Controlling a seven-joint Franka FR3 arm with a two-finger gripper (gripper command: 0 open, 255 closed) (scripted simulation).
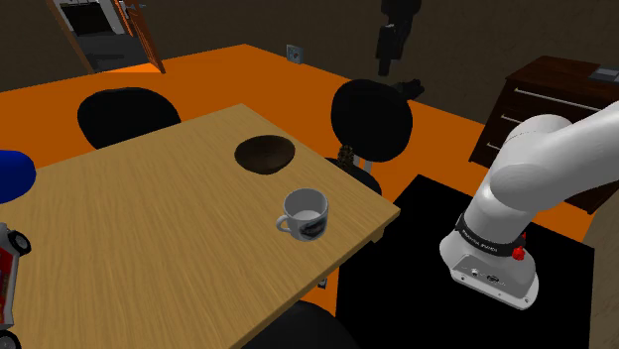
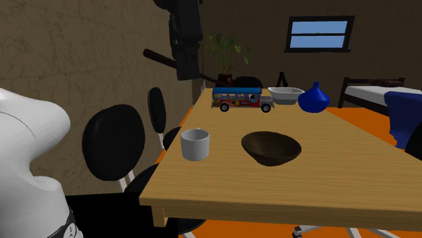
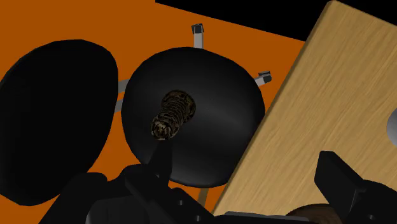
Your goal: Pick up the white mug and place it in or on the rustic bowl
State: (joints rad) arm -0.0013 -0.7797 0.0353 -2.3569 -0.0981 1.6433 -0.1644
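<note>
Two black fingers of the pincer (image 3: pixel 245 167) are standing wide apart, gripping nothing, hovering high above a black chair (image 3: pixel 203 121) beside the desk (image 1: pixel 149 248). The white mug (image 1: pixel 304 213) is sitting upright on the desk near the dark bowl (image 1: pixel 265 154). Grasping, lifting and placing are all remaining. The mug's dark marking is proving unreadable.

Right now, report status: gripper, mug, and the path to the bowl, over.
Gripper open, empty, above the black chair. Mug upright on table, untouched. Nothing between mug and bowl.
</note>
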